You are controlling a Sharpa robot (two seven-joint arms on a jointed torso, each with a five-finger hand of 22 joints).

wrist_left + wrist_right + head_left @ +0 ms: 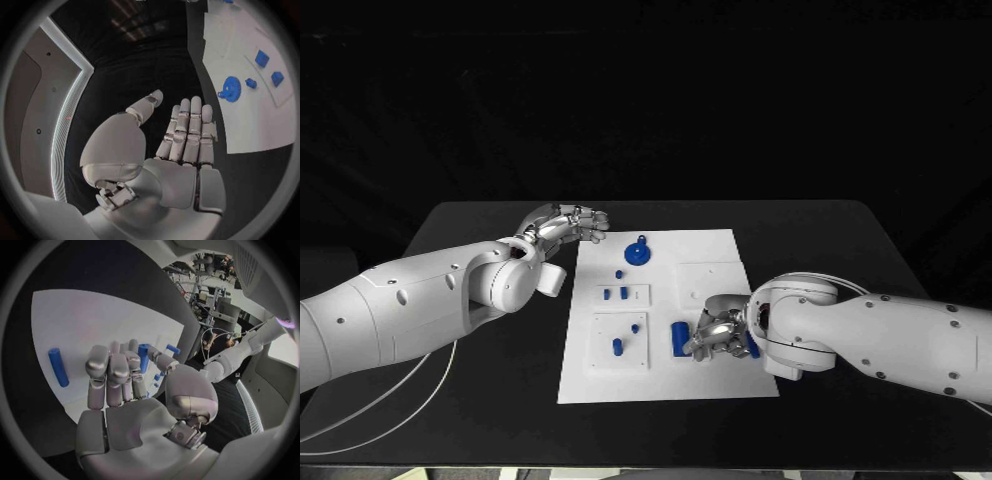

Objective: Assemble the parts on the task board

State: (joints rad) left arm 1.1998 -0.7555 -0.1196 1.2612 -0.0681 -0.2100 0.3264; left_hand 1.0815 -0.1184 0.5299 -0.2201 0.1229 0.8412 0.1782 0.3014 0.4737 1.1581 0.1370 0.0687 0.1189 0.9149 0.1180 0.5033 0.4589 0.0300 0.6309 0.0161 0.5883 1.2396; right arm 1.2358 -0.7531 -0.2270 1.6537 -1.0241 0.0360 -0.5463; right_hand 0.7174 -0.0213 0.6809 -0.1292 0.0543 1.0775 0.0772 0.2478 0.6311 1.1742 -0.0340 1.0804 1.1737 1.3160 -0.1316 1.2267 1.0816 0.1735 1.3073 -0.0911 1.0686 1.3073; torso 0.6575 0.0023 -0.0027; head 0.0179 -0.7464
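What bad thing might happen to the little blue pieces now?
1. The right hand sits low over the white board, fingers curled among loose pieces. It might nudge the blue rod beside it and send it rolling.
2. A short blue piece shows right at its fingers; whether it is held is unclear, so it may slip.
3. The left hand hangs open off the board's far corner, near the blue gear; a careless sweep might bump it.

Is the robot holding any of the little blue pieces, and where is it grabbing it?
The left hand holds nothing. The right hand curls over the task board by a blue cylinder; whether it grips it cannot be told.
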